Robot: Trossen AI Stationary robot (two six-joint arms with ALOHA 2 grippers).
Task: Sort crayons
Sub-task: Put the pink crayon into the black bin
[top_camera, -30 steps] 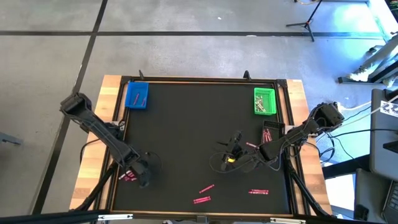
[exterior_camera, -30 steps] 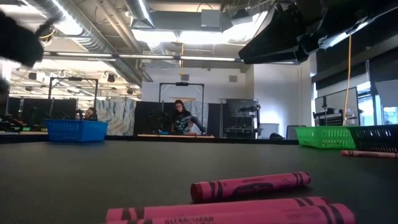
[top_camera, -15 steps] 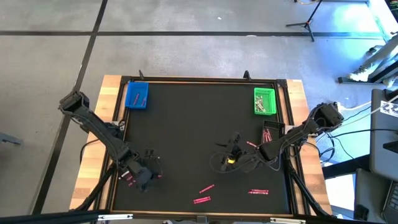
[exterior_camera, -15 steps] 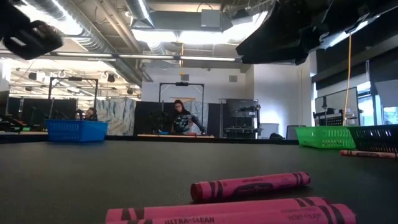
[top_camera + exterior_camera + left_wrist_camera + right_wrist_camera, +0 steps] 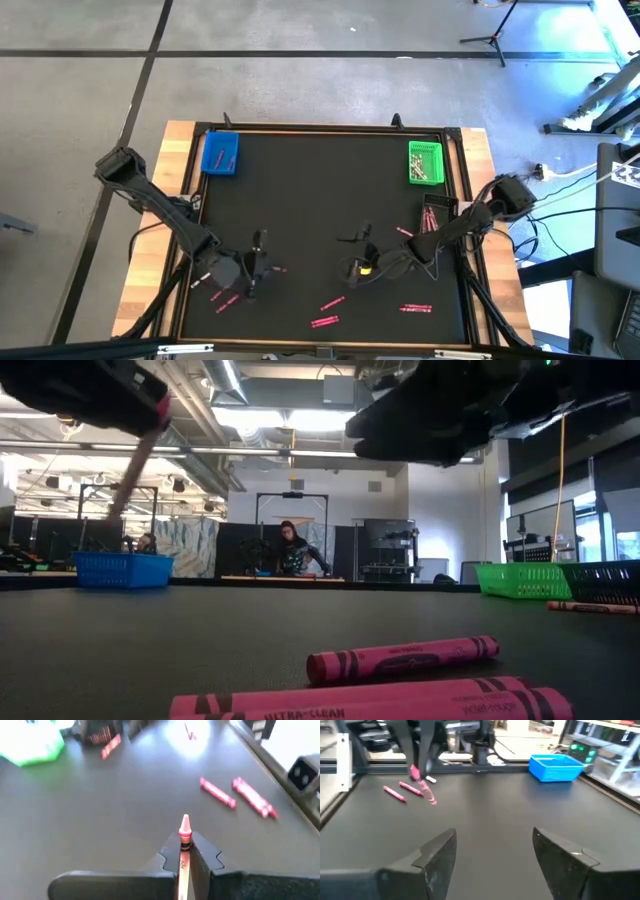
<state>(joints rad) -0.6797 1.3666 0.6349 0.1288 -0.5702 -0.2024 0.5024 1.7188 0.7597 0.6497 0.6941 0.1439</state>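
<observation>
Left gripper [image 5: 185, 855] is clamped on 1 pink crayon [image 5: 184, 831], tip protruding past the fingers, raised above the black mat [image 5: 310, 200] at its left front area. Right gripper [image 5: 492, 852] hangs spread wide and empty over mat centre-right. 3 loose crayons [image 5: 222, 299] lie just beside the left gripper. Blue tray [image 5: 220, 154] and green tray [image 5: 425, 163] occupy the far corners.

A robotics lab: exposed ceiling ducts [image 5: 190, 400], equipment racks [image 5: 385, 550] and a seated person [image 5: 292, 550] beyond the black worktop [image 5: 250, 620].
</observation>
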